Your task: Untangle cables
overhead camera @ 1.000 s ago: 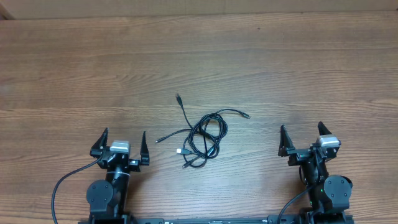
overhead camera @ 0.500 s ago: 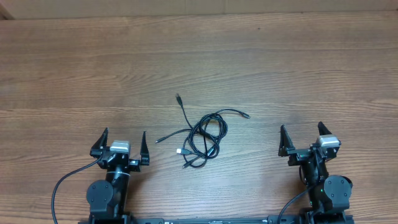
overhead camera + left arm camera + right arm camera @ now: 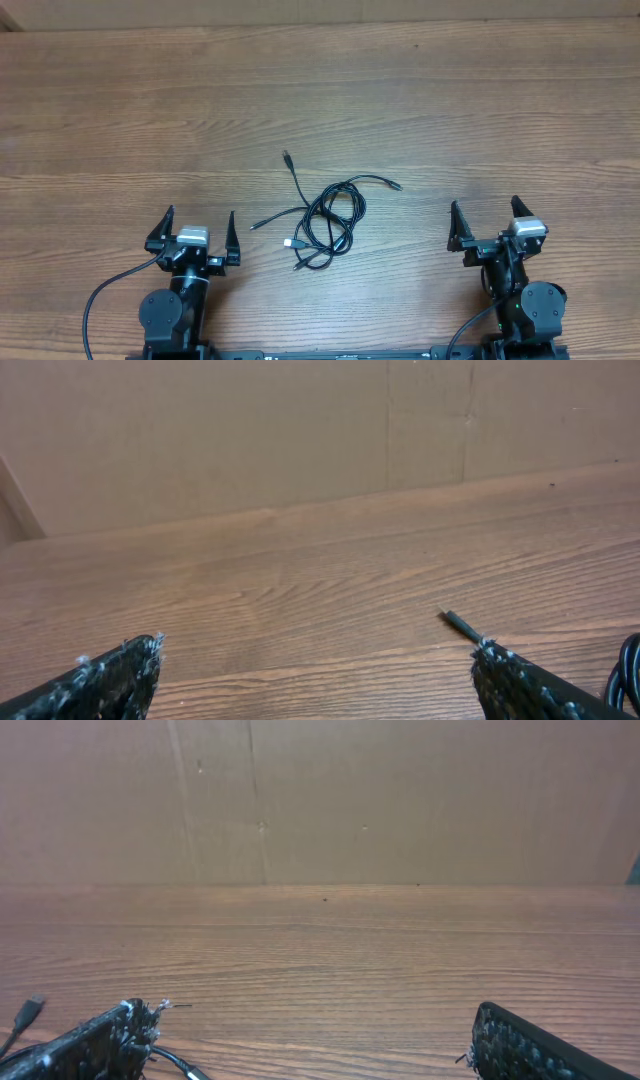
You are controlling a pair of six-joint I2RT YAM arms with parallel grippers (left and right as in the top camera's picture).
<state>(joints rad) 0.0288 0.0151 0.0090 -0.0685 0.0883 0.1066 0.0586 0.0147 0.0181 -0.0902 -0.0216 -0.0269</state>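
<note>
The cables (image 3: 330,215) lie in a loose black tangle on the wooden table, midway between the two arms. Thin ends stick out to the upper left (image 3: 288,158), right (image 3: 395,185) and lower left. My left gripper (image 3: 200,212) stands open to the left of the tangle and clear of it. My right gripper (image 3: 484,203) stands open well to the right. In the left wrist view a plug end (image 3: 460,625) shows just beyond my right fingertip (image 3: 515,680). In the right wrist view a plug (image 3: 30,1010) and a cord (image 3: 175,1063) lie by my left fingertip (image 3: 110,1035).
A brown cardboard wall (image 3: 400,800) closes off the far edge of the table (image 3: 320,80). A thick black arm cable (image 3: 100,295) curves beside the left base. The arm bases (image 3: 530,310) sit at the near edge.
</note>
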